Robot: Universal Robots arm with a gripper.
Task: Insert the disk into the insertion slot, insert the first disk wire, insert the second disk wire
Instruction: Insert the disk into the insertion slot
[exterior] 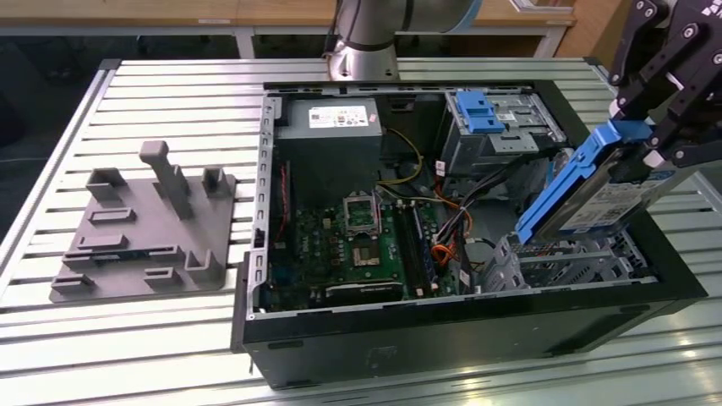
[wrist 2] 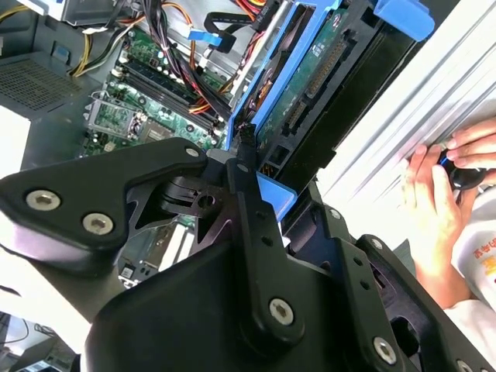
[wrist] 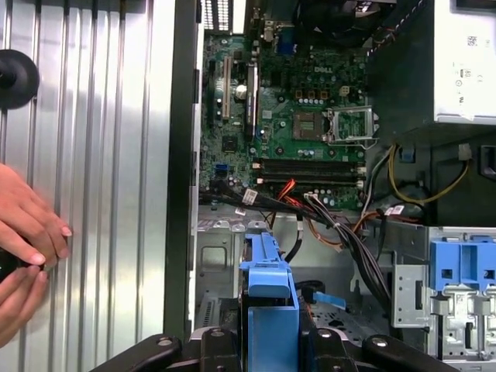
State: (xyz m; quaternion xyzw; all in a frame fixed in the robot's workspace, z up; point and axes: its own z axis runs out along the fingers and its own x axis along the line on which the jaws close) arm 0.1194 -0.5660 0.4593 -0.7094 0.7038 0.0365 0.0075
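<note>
We see the gripper (exterior: 652,139) clamped on the disk (exterior: 607,201), held tilted with its lower end at the insertion slot (exterior: 564,262) in the computer case's (exterior: 451,326) corner.

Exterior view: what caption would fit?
The gripper holds the blue-framed disk tilted over the insertion slot in the open computer case.

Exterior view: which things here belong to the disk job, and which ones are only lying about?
Job in hand:
- disk, tilted, clamped in the jaws
- silver slot cage just below it

Lying about:
- grey plastic stand
- power supply
- tall bay with blue latch
</note>
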